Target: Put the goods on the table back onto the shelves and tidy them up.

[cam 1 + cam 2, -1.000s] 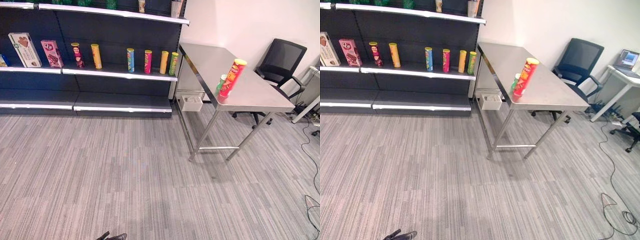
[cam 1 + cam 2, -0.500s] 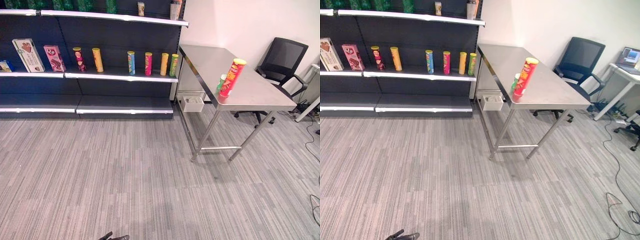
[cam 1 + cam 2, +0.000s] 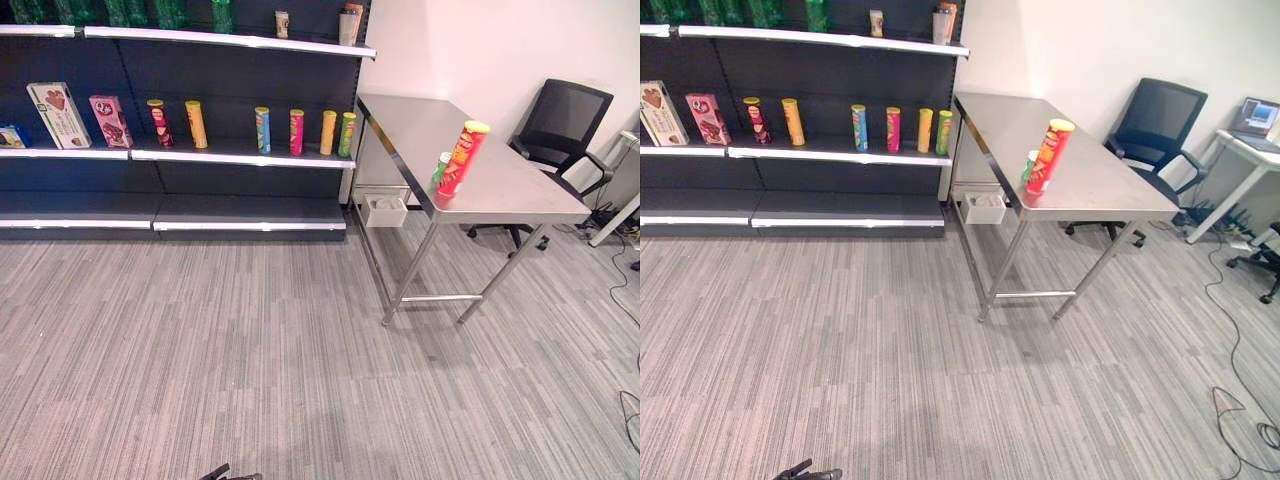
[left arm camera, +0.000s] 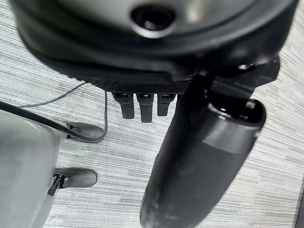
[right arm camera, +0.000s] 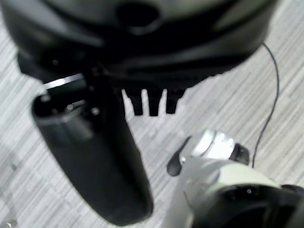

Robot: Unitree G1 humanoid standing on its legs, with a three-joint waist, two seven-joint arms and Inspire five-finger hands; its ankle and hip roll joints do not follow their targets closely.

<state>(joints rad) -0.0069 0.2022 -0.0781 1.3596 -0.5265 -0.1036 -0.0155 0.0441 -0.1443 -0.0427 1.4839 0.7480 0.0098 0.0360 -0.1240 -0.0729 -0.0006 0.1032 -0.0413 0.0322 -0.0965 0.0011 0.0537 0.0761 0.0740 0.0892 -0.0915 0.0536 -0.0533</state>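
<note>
I see a wide stretch of grey carpet (image 3: 250, 360) between me and the dark shelves (image 3: 190, 190) along the far side; the steel table (image 3: 470, 150) stands at the shelves' right end, its near-left leg coming down onto open floor. A black office chair (image 3: 565, 125) sits behind the table's far right edge. In the right eye view a white desk (image 3: 1240, 160) with a laptop (image 3: 1255, 117) shows beyond the chair.

On the table, close to its left edge near the front corner, a tall red can (image 3: 460, 157) stands upright with a smaller green can (image 3: 441, 168) just beside it on the shelf side. The middle shelf carries a row of upright cans (image 3: 300, 130) toward its right end and two boxes (image 3: 85, 115) toward its left. A white bin (image 3: 384, 208) sits under the table by the shelf end.

My left hand (image 4: 199, 156) hangs over carpet in its wrist view, fingers straight, holding nothing. My right hand (image 5: 95, 161) does likewise, relaxed and empty
</note>
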